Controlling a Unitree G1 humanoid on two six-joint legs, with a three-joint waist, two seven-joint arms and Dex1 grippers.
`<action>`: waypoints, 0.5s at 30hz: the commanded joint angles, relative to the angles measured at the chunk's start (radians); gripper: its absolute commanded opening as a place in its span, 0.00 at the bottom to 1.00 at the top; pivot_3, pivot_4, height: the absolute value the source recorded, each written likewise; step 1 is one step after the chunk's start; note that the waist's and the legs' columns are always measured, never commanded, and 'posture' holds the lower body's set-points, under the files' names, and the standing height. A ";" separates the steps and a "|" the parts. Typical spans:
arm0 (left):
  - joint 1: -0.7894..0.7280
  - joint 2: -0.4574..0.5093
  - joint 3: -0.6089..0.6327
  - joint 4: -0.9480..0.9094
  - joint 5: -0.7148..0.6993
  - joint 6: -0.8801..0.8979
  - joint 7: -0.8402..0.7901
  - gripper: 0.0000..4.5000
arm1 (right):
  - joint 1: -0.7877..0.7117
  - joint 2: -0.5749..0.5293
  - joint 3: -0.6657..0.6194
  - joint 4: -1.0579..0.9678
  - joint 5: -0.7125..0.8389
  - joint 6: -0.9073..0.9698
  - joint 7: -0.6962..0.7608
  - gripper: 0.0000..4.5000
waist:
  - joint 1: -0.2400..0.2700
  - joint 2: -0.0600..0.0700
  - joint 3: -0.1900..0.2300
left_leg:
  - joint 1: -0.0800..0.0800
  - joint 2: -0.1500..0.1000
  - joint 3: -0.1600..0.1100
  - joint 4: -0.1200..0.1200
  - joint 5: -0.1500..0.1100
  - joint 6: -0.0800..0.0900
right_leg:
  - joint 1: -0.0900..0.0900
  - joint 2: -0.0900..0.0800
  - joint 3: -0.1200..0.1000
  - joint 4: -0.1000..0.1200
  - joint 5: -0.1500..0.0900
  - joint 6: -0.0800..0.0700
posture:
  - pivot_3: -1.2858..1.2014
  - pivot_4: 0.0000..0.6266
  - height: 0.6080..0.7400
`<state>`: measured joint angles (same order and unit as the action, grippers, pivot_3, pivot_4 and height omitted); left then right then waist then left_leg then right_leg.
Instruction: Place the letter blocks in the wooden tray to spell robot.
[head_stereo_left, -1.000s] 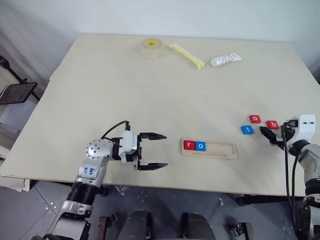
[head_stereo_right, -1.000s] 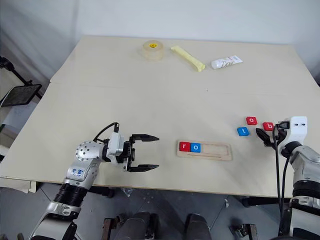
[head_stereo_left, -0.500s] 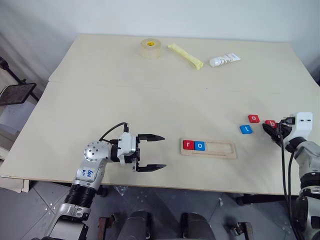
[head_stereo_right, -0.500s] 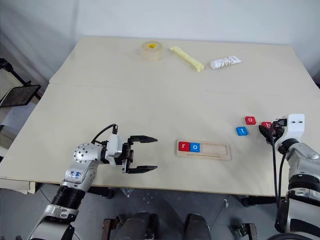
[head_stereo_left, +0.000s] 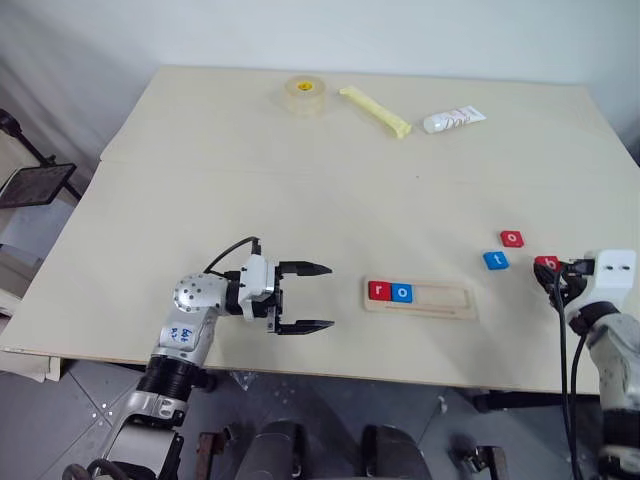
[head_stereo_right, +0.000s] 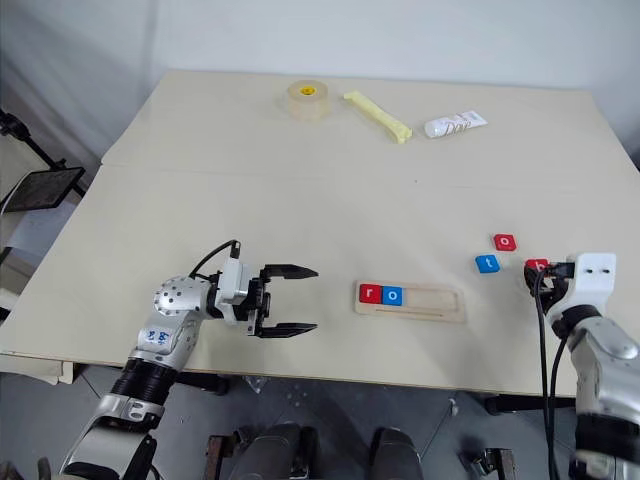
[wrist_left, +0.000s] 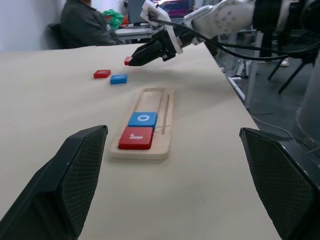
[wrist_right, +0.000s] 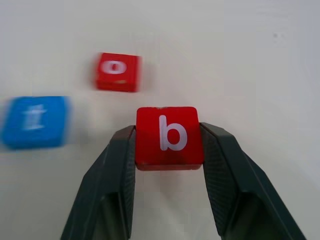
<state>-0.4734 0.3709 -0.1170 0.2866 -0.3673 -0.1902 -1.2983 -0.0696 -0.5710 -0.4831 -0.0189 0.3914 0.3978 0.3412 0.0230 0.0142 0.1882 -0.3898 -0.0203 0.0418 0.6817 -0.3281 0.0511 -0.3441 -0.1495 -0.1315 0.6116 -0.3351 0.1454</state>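
Holding r and o tiles (head_stereo_left: 389, 291), wooden tray (head_stereo_left: 440, 299).

The right gripper (wrist_right: 167, 145), open around the red b block (wrist_right: 169, 136) a second ago, has closed on it, one finger against each side. The block has left its spot on the tabletop (head_stereo_left: 300, 200) beside the red o block (head_stereo_left: 511, 238) and blue t block (head_stereo_left: 495, 260) and has been drawn back toward the near edge.
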 joint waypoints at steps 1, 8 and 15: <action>-0.027 0.002 0.021 0.030 -0.016 -0.025 -0.028 1.00 | 0.104 0.065 -0.031 -0.282 0.052 0.106 -0.090 0.33 | 0.001 0.000 0.000 | 0.000 0.000 0.000 0.000 0.000 0.000 | 0.000 0.000 0.000 0.000 0.000 0.000 | 0.52 0.24 1.00; -0.049 -0.007 0.023 0.068 -0.011 -0.035 -0.047 1.00 | 0.232 0.190 0.017 -0.452 0.035 0.167 -0.166 0.33 | 0.000 0.000 0.000 | 0.001 -0.001 0.000 0.000 0.000 0.000 | 0.000 0.000 0.002 0.001 0.000 0.000 | 0.52 0.24 1.00; -0.050 -0.019 0.021 0.064 -0.004 -0.037 -0.045 1.00 | 0.249 0.211 0.015 -0.417 0.013 0.141 -0.165 0.33 | 0.000 0.000 0.000 | 0.001 -0.001 0.000 0.000 0.000 0.000 | 0.000 0.001 0.002 0.001 0.000 0.000 | 0.52 0.24 1.00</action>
<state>-0.5106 0.3559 -0.0989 0.3678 -0.3664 -0.2170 -1.3422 0.1753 -0.3594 -0.4529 -0.4251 0.4081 0.5653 0.1769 0.0232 0.0144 0.1881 -0.3886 -0.0209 0.0421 0.6816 -0.3279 0.0508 -0.3441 -0.1490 -0.1297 0.6126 -0.3351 0.1454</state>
